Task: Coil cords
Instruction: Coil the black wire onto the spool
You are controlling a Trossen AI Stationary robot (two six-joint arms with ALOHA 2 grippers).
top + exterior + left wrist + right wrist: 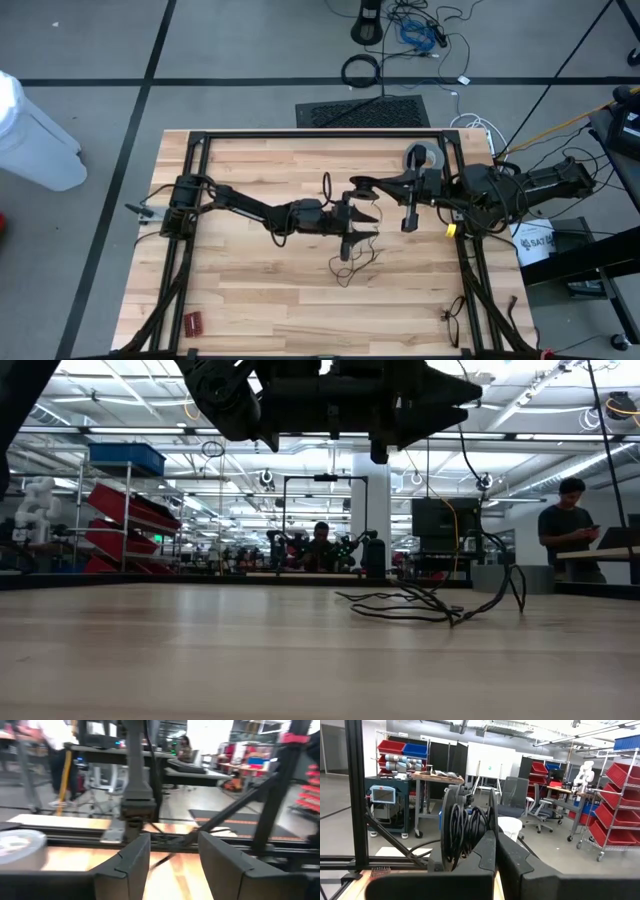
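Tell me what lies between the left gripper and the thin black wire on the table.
Nothing: in the high view the left gripper hangs directly over the thin black wire.

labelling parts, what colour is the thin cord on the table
Black; the cord shows best in the high view.

1. The cord (352,262) lies loose on the table (250,290), near its middle.
2. The left gripper (366,226) is above the cord's far end.
3. The right gripper (355,186) is just behind the left gripper.
4. A tape roll (422,156) sits at the table's back right.
5. A small block (193,322) lies at the front left.
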